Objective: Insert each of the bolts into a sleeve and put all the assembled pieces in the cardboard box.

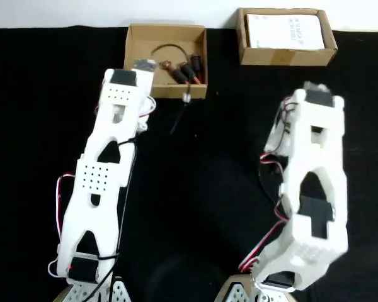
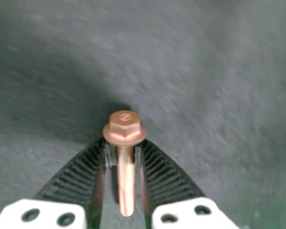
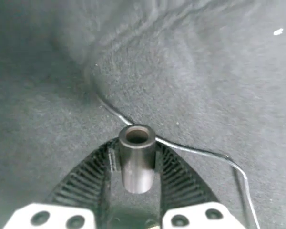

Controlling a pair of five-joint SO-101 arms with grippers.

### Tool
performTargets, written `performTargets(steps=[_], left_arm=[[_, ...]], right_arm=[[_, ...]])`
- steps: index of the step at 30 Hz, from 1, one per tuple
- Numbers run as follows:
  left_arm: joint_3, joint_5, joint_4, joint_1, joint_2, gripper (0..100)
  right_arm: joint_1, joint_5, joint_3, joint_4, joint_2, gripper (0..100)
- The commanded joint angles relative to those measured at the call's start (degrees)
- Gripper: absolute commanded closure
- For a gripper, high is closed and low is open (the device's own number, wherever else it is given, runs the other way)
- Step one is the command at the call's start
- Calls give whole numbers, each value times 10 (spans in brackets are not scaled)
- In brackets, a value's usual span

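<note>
High cam sits up above and behind the arms, looking down over the whole table out to its far edge. The wrist cams ride just behind the left gripper and right gripper, looking out past the jaws at the table from super close. All three share the tabletop.

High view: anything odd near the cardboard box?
A thin dark strand with a small white piece hangs over the open brown cardboard box's front wall onto the black cloth; I cannot tell what it is. Gripped copper hex bolt and dark cylindrical sleeve look straight.
</note>
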Motion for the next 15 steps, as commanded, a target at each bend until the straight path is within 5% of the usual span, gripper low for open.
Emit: performTargets(steps=[1, 8, 15], left_arm=[[37, -28, 12, 32, -87, 991], [114, -51, 12, 79, -324, 991], [364, -49, -43, 145, -612, 991]], right_arm=[[4, 36, -29, 34, -130, 992], [-4, 40, -24, 43, -364, 992], [-56, 36, 146, -23, -544, 992]])
